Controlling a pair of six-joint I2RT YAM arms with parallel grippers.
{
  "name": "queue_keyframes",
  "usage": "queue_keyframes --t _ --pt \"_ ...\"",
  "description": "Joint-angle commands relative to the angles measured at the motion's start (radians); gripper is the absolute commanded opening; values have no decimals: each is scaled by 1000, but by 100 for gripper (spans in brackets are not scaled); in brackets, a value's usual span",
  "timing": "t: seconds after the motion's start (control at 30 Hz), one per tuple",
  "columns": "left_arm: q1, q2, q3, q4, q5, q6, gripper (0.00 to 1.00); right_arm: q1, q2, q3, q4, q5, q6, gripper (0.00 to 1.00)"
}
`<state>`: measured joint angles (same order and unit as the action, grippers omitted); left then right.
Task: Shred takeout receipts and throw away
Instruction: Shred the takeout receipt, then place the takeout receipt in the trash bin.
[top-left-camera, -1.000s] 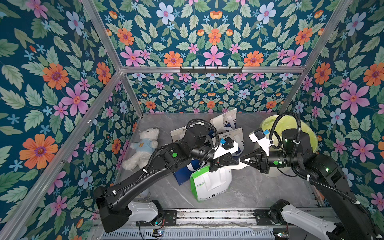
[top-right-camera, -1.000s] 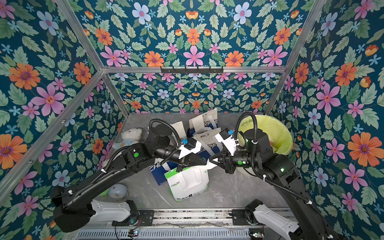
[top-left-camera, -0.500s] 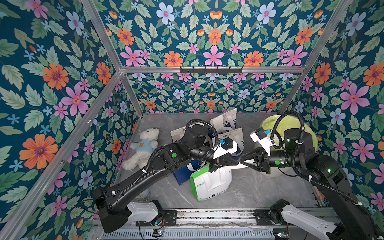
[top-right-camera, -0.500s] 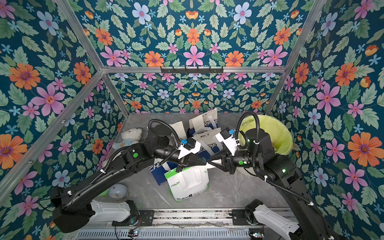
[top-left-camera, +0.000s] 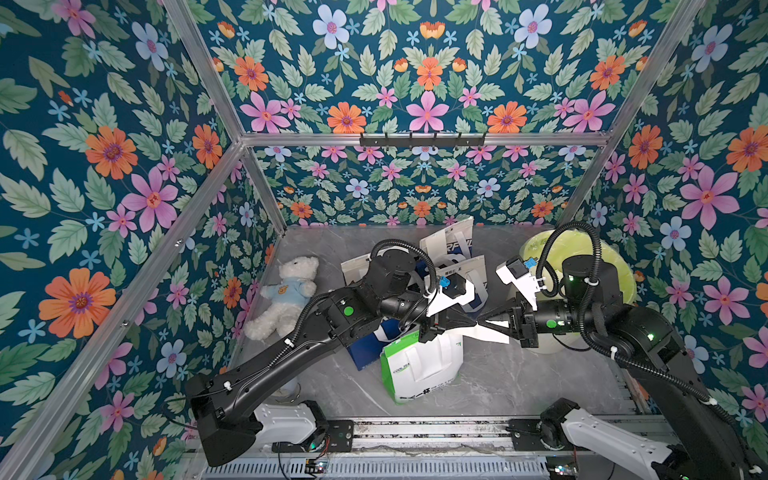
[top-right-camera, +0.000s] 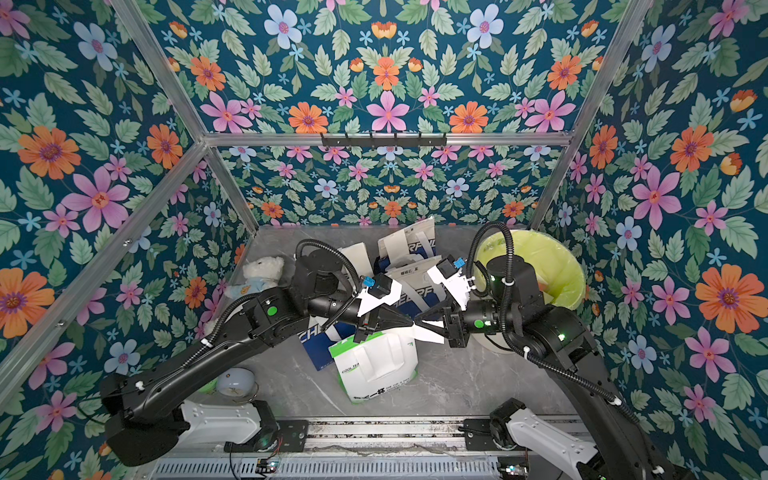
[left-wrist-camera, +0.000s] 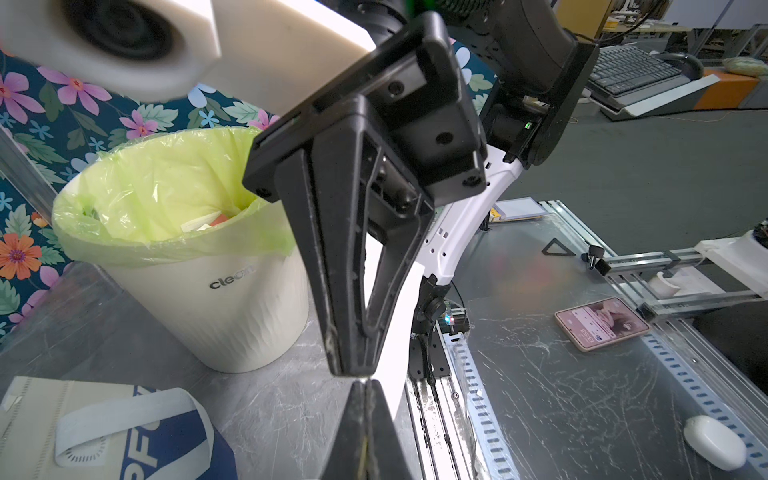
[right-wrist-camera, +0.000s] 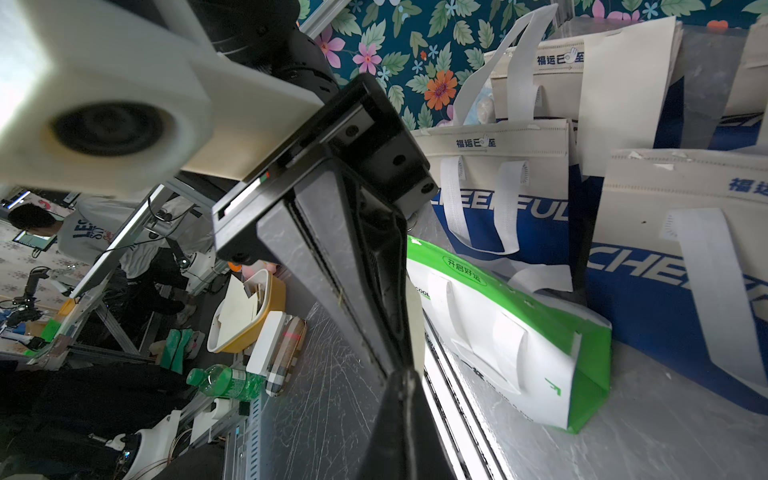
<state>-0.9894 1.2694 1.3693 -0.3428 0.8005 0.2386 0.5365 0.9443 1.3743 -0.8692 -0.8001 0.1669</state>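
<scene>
The step in hand looks like the shredding itself: at the centre of both top views the left hand (top-left-camera: 471, 323) and the right hand (top-left-camera: 484, 323) meet tip to tip above the white-and-green bag (top-left-camera: 419, 365), and both pinch the same takeout receipt (top-left-camera: 495, 334). The sheet hangs as a thin white flap just right of and below the meeting point, clear of the grey worktop (top-left-camera: 519, 386). Each hand is closed narrow on the paper. The left wrist view shows the right hand's tips (left-wrist-camera: 353, 368) clamped beside a white strip of the receipt (left-wrist-camera: 400, 328), almost touching the left hand's own closed tips below them. The right wrist view shows a thin edge of paper (right-wrist-camera: 415, 328) running beside the left hand's fingers. The white bin with the lime-green liner (top-left-camera: 623, 270) stands at the right of the frame, behind the right arm and near the hands, with scraps already in it. What seems to be another plain sheet (right-wrist-camera: 623, 91) lies against a blue-and-white bag (right-wrist-camera: 536, 224). The next move likely calls for firm pinches while the hands pull or twist apart so the paper rips between them rather than slipping, then carrying the pieces right, over the bin.
</scene>
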Motion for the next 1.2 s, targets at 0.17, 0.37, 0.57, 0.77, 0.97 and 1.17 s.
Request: queue_keyframes --t 0.17,0.37,0.57,0.77,0.97,1.17 --pt "5 -19 -28 88 -135 -2 0 1 17 -6 -15 88 80 0" --pt "3 -73 -106 208 -204 6 0 0 31 -28 6 306 238 0" --pt "3 -185 -231 412 -258 -31 0 2 51 -29 -16 469 300 0" --pt "3 -301 -340 560 -315 -75 0 -9 86 21 -80 710 294 0" --pt "3 -334 -360 549 -380 -87 0 -284 55 116 -101 768 286 0" --pt "3 -269 -328 563 -365 -104 0 -601 46 91 -77 746 278 0"
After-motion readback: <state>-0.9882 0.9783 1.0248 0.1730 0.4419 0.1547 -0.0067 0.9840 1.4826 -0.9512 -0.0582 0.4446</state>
